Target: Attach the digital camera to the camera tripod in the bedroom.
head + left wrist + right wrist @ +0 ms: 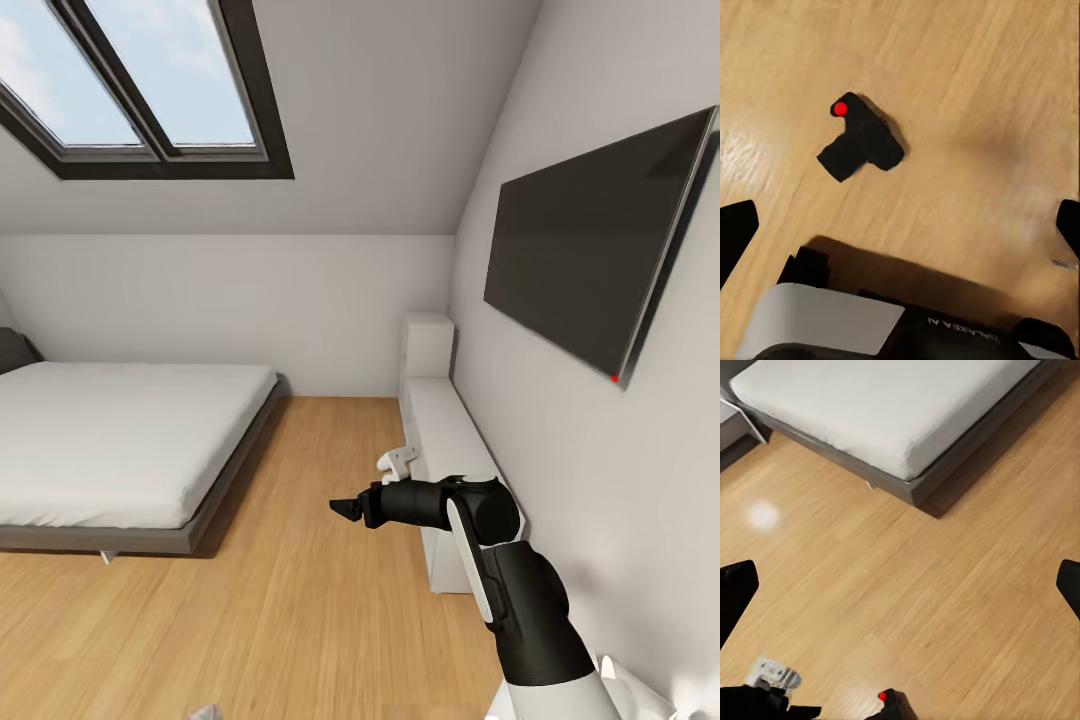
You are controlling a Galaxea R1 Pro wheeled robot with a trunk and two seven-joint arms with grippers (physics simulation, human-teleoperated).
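Note:
The digital camera (pixel 862 144), small and black with a red button on top, lies on the light wood floor of the bedroom. My left gripper (pixel 902 232) hangs above it, open, with one fingertip at each side and nothing between them. The camera (pixel 894 706) also shows low on the floor under my right gripper (pixel 902 589), which is open and empty too. In the head view my right gripper (pixel 348 508) reaches forward at mid height beside the white cabinet. The camera tripod is out of view.
A grey bed (pixel 120 440) with a white mattress stands at the left. A low white cabinet (pixel 445 440) runs along the right wall under a dark wall screen (pixel 590 250). Skylight windows (pixel 130 80) are overhead. Wood floor (pixel 300 560) lies between bed and cabinet.

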